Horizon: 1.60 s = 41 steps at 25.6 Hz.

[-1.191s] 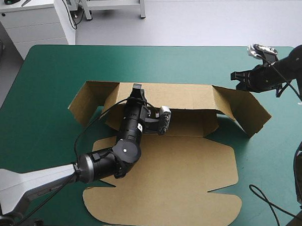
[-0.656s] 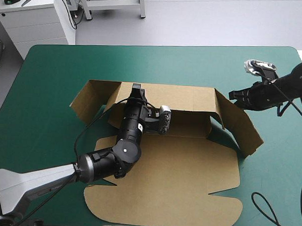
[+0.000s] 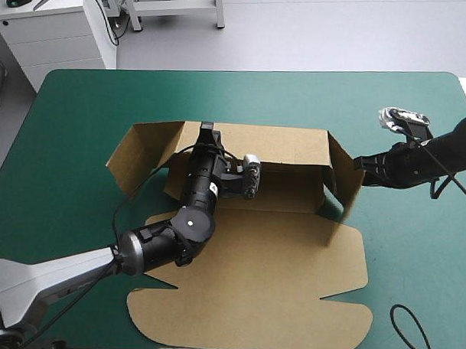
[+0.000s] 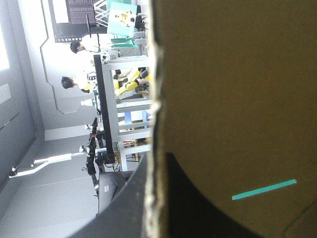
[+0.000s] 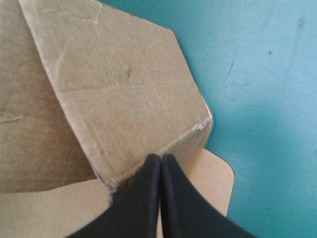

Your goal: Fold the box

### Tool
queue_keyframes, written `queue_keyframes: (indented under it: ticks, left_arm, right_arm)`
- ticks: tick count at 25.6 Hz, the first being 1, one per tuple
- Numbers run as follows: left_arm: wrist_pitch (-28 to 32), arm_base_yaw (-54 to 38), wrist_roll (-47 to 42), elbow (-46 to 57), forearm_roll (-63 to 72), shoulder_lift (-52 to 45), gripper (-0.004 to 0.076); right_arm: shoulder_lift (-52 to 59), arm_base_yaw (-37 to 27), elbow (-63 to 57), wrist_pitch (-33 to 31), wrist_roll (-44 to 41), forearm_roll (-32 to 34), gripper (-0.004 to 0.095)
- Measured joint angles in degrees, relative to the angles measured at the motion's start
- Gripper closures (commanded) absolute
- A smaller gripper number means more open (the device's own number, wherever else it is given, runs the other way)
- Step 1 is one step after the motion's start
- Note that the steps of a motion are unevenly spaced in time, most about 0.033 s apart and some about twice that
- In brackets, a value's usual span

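The brown box lies mid-table, its lid panel flat toward the near edge. Its back wall stands raised, and my left gripper is shut on that wall's top edge. In the left wrist view the board runs edge-on between the black fingers of the left gripper. The left flap splays outward. The right flap stands turned inward, with my right gripper shut and its tip against the outer face. The right wrist view shows the right gripper's pointed arch touching that flap.
Teal-green cover shows around the box, widest toward the far edge and the left. A white cabinet stands beyond the far left corner. The table's right edge runs close behind my right arm.
My right gripper has moved nearer, swinging the right flap from splayed out to standing inward. The left gripper has stayed on the back wall, barely shifting.
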State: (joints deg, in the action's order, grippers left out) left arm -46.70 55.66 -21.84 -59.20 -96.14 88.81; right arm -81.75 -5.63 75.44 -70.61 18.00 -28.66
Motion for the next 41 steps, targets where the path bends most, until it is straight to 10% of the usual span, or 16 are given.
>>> queue_keyframes:
  ticks: [16, 25, 29, 35, 41]
  left_arm:
    - [0.8, -0.1, 0.6, -2.6, 0.5, 0.4, 0.0708]
    - [1.1, -0.1, 0.6, -2.7, 0.5, 0.5, 0.0708]
    - [1.2, -0.1, 0.6, -2.7, 0.5, 0.5, 0.0708]
    - [1.2, -0.1, 0.6, -2.7, 0.9, 0.5, 0.0708]
    - [1.2, -0.1, 0.6, -2.7, 0.9, 0.5, 0.0708]
  right_arm:
    - [1.5, 0.0, -6.8, 7.0, 6.3, -7.8, 0.0926]
    - [10.9, 0.0, -21.6, 18.6, 26.1, -20.5, 0.0919]
    - [10.9, 0.0, -23.3, 19.3, 31.5, -20.8, 0.0719]
    - [10.9, 0.0, -23.3, 18.6, 38.9, -21.3, 0.0083]
    - [10.6, 0.0, -23.3, 18.3, 41.1, -21.3, 0.0114]
